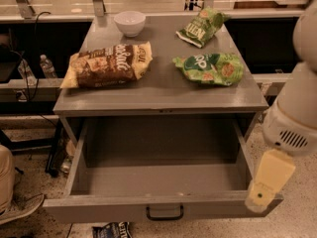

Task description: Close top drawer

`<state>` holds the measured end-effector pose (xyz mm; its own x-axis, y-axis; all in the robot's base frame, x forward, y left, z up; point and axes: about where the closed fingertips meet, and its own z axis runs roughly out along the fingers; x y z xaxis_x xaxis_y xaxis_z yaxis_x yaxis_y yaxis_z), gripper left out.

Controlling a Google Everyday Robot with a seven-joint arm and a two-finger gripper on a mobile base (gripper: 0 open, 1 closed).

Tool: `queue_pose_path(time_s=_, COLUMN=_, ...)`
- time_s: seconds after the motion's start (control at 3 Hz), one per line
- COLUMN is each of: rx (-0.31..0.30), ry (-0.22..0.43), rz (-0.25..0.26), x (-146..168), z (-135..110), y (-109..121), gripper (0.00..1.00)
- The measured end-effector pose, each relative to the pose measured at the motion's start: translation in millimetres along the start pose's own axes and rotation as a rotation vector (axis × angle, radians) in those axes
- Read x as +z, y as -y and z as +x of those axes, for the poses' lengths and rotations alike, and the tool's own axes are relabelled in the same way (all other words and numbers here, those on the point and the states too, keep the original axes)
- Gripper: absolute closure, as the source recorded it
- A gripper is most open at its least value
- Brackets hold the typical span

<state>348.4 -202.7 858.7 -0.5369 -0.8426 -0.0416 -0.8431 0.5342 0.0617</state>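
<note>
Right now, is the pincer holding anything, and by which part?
Nothing visibly; the pincer is at the top drawer, by its right front corner, not the handle.

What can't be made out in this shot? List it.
Camera view:
- Top drawer: right front corner hidden behind the gripper, which hangs there.
- Anything below the drawer front: cut off by the bottom edge.
- Dark bag on the floor: mostly cut off by the bottom edge.
- Arm: runs off the right edge.

Warm, dim light falls from above, with pale glare along the frame's top. The top drawer (99, 213) holds deep shadow inside. The gripper (259, 198), lower right, glows cream.
</note>
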Motion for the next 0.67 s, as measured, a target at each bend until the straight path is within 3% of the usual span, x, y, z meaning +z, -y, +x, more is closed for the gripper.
queue_pose_path(time_s=0.33, rx=0.027, ry=-0.036, rz=-0.034, x=21.2, z=10.3, y=-9.5, gripper=0.00)
queue_pose_path(time_s=0.67, rx=0.047, ry=-0.032, rz=-0.031, x=19.4, z=11.0, y=-4.5, gripper=0.00)
